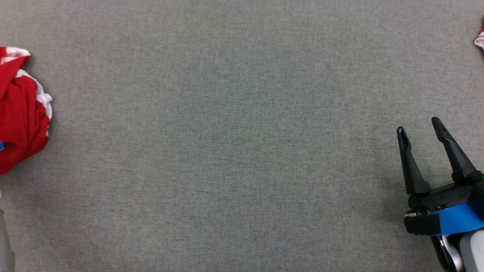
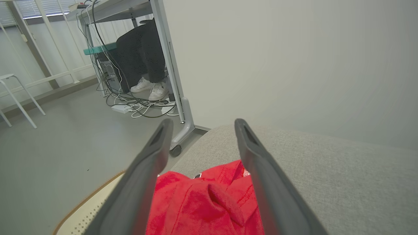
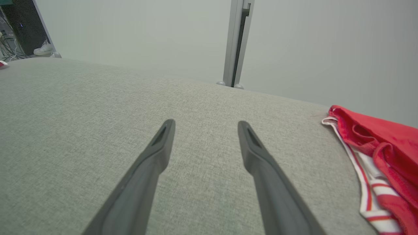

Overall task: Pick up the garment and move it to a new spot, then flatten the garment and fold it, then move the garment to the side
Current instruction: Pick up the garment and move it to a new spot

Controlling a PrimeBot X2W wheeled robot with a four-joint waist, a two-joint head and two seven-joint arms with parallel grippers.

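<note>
Grey woven fabric covers the broad work surface (image 1: 234, 151), bare across its middle. At its left edge lies the crumpled red garment (image 1: 20, 121), and the left gripper (image 2: 202, 122) hangs above it with fingers spread wide, holding nothing. The right gripper (image 1: 418, 125) is at the lower right, jaws likewise apart and empty. A second, red-and-white striped garment (image 3: 375, 156) rests at the right edge. Beyond the surface are a pale wall (image 2: 294, 65), a grey floor (image 2: 49, 147), a desk leg (image 2: 169, 65) with tangled cables (image 2: 137, 106), and a seated person's white shoes (image 2: 150, 89).
</note>
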